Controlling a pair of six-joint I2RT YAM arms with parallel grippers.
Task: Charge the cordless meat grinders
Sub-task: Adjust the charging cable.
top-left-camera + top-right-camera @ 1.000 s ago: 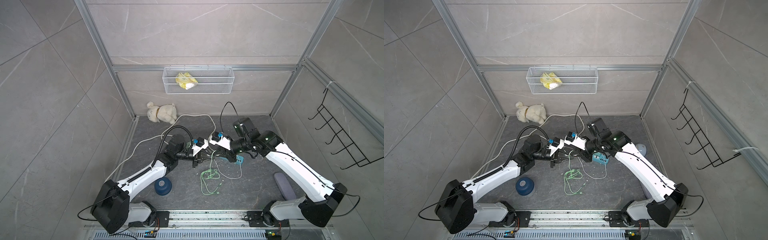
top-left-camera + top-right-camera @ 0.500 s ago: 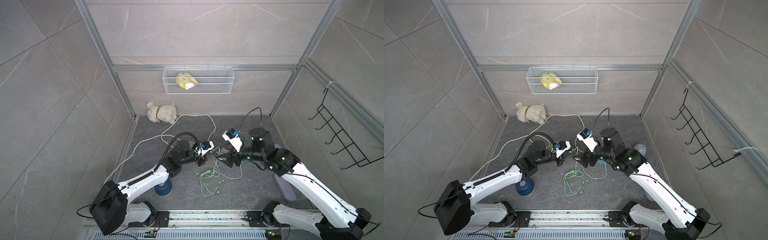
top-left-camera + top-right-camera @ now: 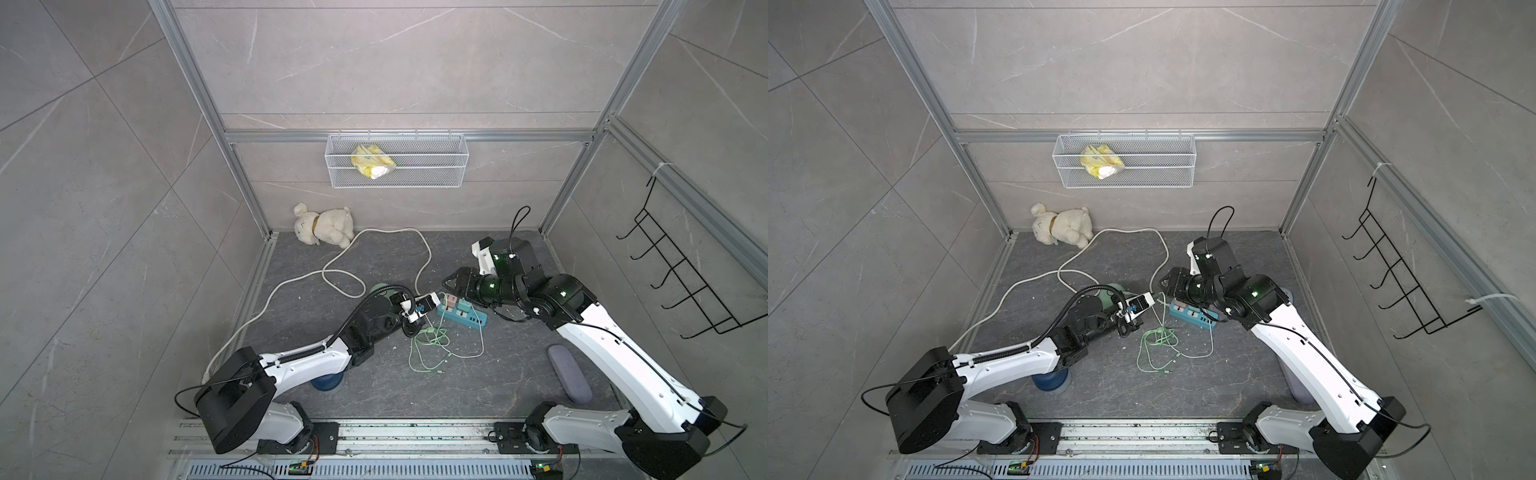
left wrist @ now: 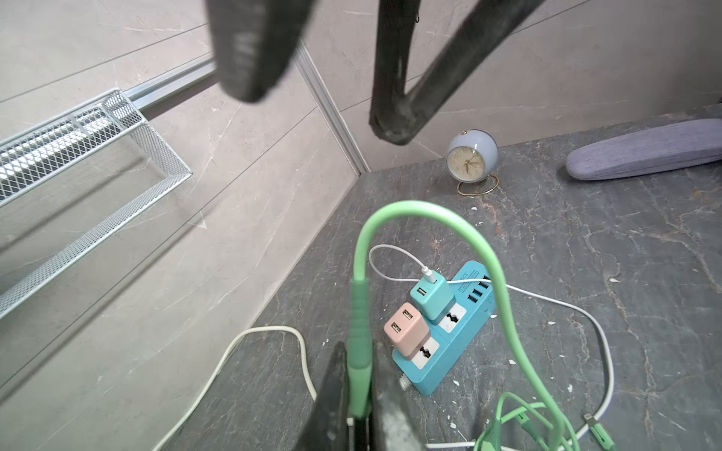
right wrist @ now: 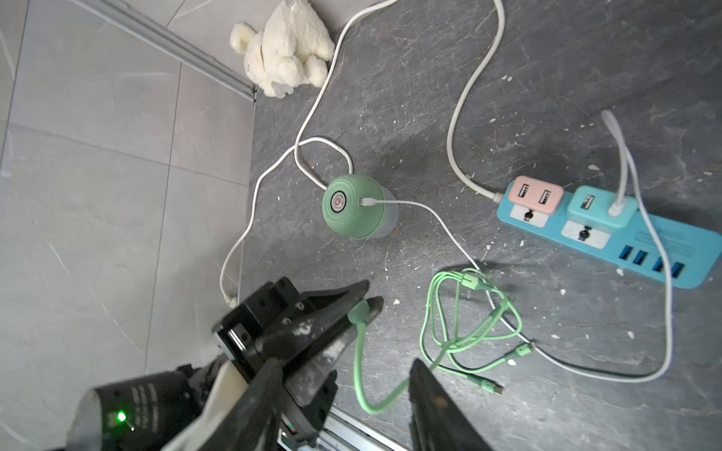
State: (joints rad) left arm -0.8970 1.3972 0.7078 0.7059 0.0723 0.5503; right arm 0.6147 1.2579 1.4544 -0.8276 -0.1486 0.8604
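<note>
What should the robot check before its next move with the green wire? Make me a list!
1. Left gripper pinching the plug of the soft green charging cable: ok.
2. Right gripper open, holding nothing: ok.
3. Small pink cube charger seated in the long blue power strip, both its ports empty: ok.
4. Pale mint green dome grinder joined by the thin white cable to the small teal cube charger: ok.
5. Dark navy blue dome grinder has a reachable charging port: cannot tell, the left arm hides most of it.
</note>
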